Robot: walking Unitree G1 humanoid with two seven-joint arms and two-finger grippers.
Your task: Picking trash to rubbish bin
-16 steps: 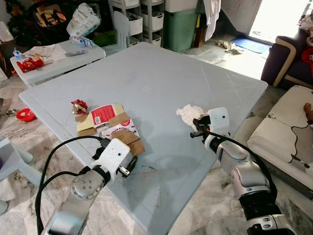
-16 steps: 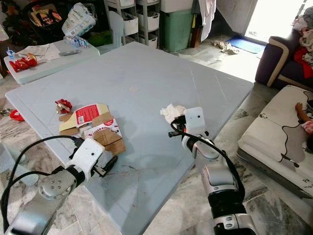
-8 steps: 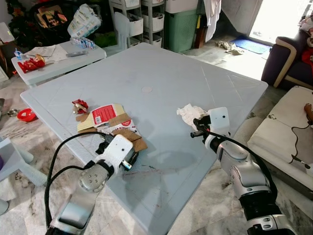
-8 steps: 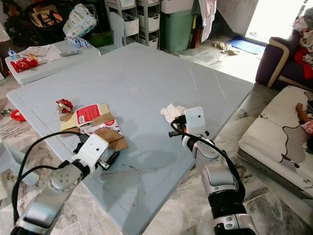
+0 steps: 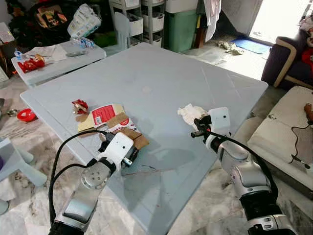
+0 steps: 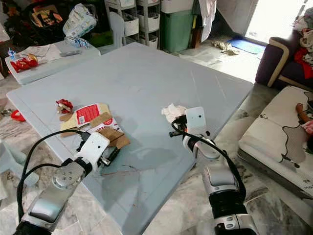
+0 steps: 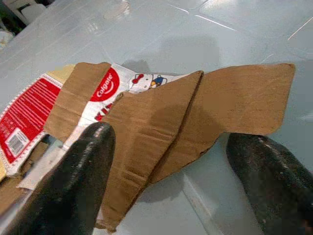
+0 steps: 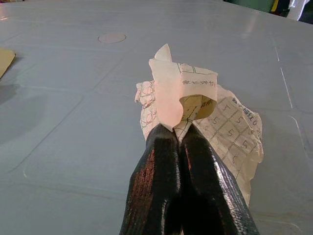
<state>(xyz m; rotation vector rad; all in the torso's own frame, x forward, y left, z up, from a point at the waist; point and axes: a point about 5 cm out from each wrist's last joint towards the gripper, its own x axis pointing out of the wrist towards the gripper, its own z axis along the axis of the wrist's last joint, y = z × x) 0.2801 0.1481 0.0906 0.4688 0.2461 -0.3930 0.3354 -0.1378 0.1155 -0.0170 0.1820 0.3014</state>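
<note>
Your right end effector [image 8: 178,134] pinches only a thin fold of the crumpled paper [image 8: 205,112] near the tabletop's [image 5: 161,73] right edge; it may tear. Left end effector [image 7: 171,171], spread around the cardboard [image 7: 195,112], could push it off the near edge.

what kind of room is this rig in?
Most likely a lived-in home living area: a cushioned sofa on the robot's right, plastic drawer units and a green bin behind the big grey table, marble floor.

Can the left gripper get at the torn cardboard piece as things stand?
Probably yes: the left gripper is open, its fingers straddle the torn cardboard piece's near edge on the table, and nothing lies between.
</note>
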